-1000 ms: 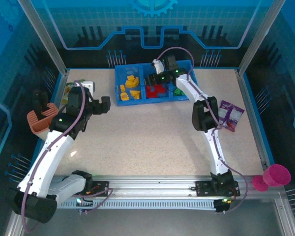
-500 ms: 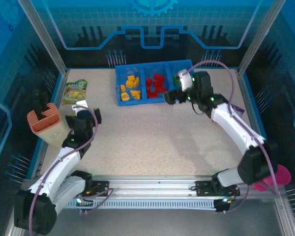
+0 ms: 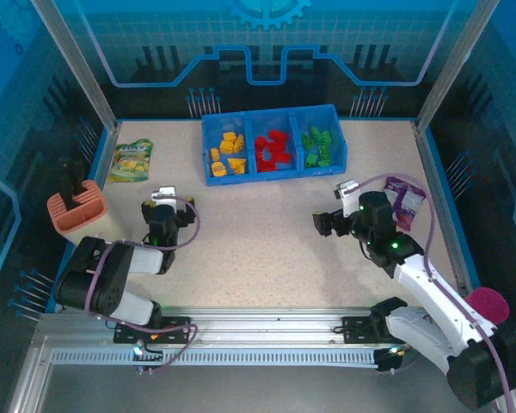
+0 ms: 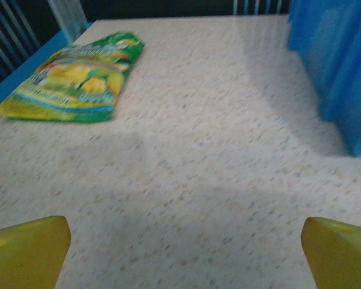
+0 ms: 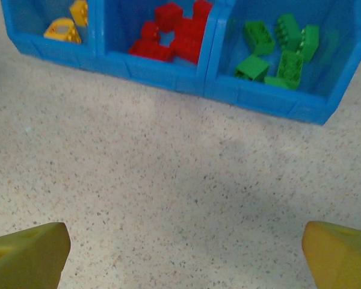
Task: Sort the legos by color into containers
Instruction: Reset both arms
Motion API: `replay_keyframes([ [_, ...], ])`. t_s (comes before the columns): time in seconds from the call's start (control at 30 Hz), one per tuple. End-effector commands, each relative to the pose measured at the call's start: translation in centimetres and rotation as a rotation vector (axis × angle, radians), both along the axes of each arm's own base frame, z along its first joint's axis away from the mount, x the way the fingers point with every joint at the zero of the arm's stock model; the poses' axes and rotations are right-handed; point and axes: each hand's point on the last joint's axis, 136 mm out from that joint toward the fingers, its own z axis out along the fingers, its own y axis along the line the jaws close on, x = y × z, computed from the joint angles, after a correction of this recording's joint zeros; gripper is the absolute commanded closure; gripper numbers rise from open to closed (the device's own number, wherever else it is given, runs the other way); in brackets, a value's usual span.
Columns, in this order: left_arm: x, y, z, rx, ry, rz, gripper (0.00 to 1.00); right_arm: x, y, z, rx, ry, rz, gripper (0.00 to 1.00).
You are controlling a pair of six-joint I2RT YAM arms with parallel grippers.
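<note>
The blue tray stands at the back of the table with three compartments. Yellow legos lie in its left one, red legos in the middle, green legos on the right. My right gripper hovers open over bare table well in front of the tray; the right wrist view has its gripper empty, with the tray wall, red legos and green legos ahead. My left gripper is open and empty near the left front; in its wrist view the gripper hangs over bare table.
A green snack packet lies at the back left, also ahead in the left wrist view as the packet. A purple packet lies right of my right gripper. A salmon ribbed holder stands at the left edge, a pink cup off the right front corner.
My right arm has drawn back from the tray's right end to the near right of the table. My left arm has folded back toward its base.
</note>
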Motion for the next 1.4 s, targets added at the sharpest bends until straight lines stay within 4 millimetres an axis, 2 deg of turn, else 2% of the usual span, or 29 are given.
replay_keyframes([
  [0.0, 1.5, -1.3, 2.6, -0.009, -0.107, -0.078, 0.01, -0.3, -1.3, -0.7, -0.009, 0.000, -0.069, 0.00],
  [0.13, 1.7, -1.5, 1.8, -0.044, -0.086, -0.117, 0.01, 0.0, -2.4, -1.2, -0.034, -0.035, -0.126, 0.00],
  [0.17, 2.0, -1.5, 1.1, -0.045, -0.078, -0.129, 0.01, 0.2, -3.0, -1.6, -0.056, -0.047, -0.153, 0.00],
  [0.2, 2.5, -1.4, 1.5, -0.024, -0.099, -0.123, 0.01, 0.4, -3.7, -2.1, -0.075, -0.056, -0.188, 0.00],
  [0.27, 2.7, -1.5, 0.7, -0.075, -0.028, -0.139, 0.01, 0.9, -5.0, -2.7, -0.099, -0.108, -0.255, 0.00],
  [0.33, 3.1, -0.6, 0.6, -0.109, -0.014, -0.119, 0.01, 1.6, -5.7, -2.3, -0.126, -0.170, -0.273, 0.00],
  [0.47, 3.2, -0.6, 0.6, -0.118, -0.014, -0.126, 0.01, 3.4, -8.0, -0.9, -0.100, -0.344, -0.333, 0.00],
  [0.6, 3.1, -0.5, 0.6, -0.119, -0.015, -0.125, 0.01, 5.2, -10.3, -1.8, -0.037, -0.349, -0.384, 0.00],
  [0.8, 3.2, -0.7, 0.6, -0.120, -0.013, -0.134, 0.01, 7.6, -8.8, -4.9, -0.001, -0.315, -0.305, 0.00],
  [0.9, 3.2, -0.7, 0.6, -0.120, -0.013, -0.135, 0.01, 8.5, -8.4, -4.8, -0.022, -0.355, -0.289, 0.00],
  [1.1, 3.2, -0.7, 0.6, -0.121, -0.012, -0.136, 0.01, 9.6, -7.8, -7.1, -0.033, -0.318, -0.257, 0.00],
  [1.17, 3.2, -0.7, 0.6, -0.122, -0.013, -0.135, 0.01, 9.9, -7.8, -7.4, -0.037, -0.333, -0.263, 0.00],
  [1.37, 3.2, -0.7, 0.6, -0.122, -0.012, -0.136, 0.01, 11.0, -8.0, -8.2, -0.040, -0.238, -0.269, 0.00],
])
